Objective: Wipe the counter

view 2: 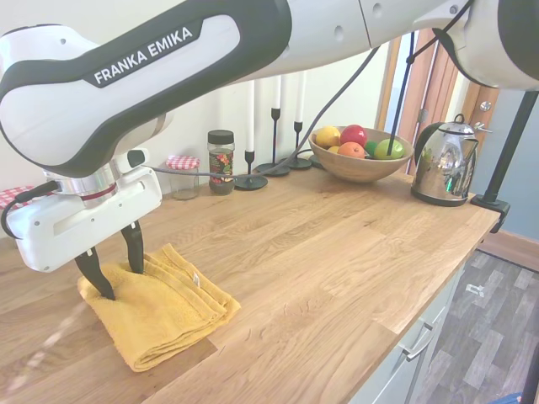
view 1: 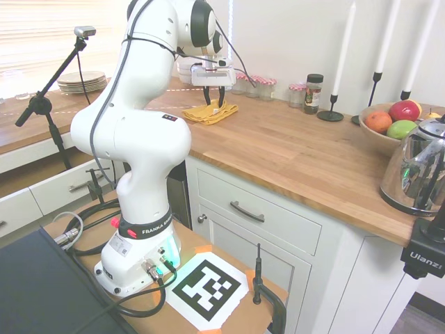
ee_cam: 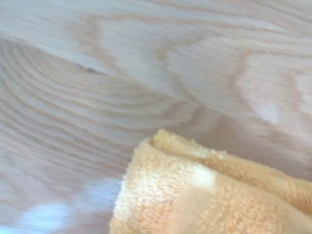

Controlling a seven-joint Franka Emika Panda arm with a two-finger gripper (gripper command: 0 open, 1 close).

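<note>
We see the jaws point(view 2: 120, 263) spread apart, their dark tips resting on or just over the yellow towel point(view 2: 160, 307) and clamping nothing. The towel lies folded on the wooden surface point(view 2: 337, 261), near its back wall; in the first exterior view it sits at about eleven o'clock from the middle of the surface point(view 1: 292, 149).

Our worry is the grasp. Should the jaws close on the top fold only, we judge the layers would peel apart and the towel would drag open instead of wiping. Pressing too hard could bunch it against the wood. A long sweep toward two o'clock in the second exterior view would near the spice jar point(view 2: 221, 162), the candlesticks point(view 2: 274, 139), the fruit bowl point(view 2: 358, 160) and the kettle point(view 2: 442, 162), and could knock them.

The towel point(ee_cam: 209, 195) is thick, nubby terry with soft rounded edges, so it will compress. The surface point(ee_cam: 146, 73) is smooth plank wood with broad curving grain, warm honey in colour. The kettle is polished metal, the bowl turned wood, the jar glass.
</note>
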